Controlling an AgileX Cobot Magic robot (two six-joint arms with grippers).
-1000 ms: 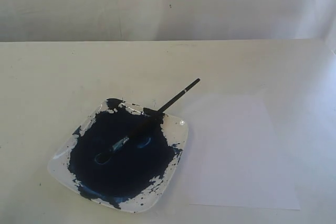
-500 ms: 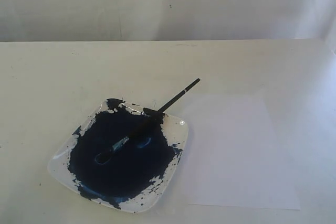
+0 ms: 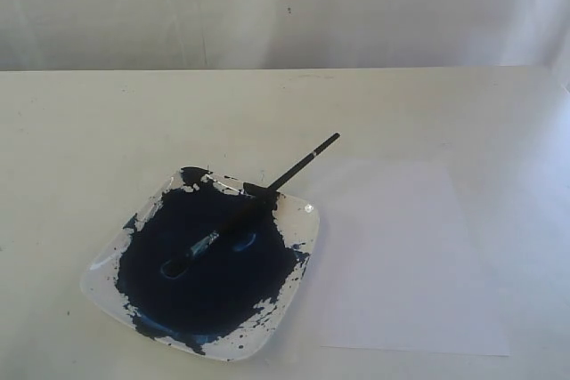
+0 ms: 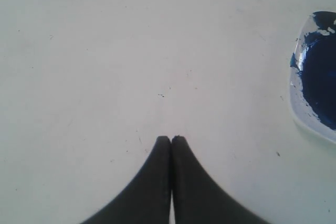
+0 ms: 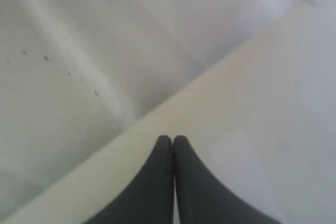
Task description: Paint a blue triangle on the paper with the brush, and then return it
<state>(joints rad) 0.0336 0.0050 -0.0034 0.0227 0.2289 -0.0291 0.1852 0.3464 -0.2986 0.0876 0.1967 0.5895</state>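
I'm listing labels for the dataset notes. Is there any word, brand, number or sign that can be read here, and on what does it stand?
None: no view shows readable text.
Brush: a pale band on the handle, no lettering to make out.
Paper: blank.
Plate: only blue paint.
Wall: a few dark specks, not characters.

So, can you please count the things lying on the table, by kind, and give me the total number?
Paintbrush: 1
Paint plate: 1
White paper sheet: 1
Total: 3
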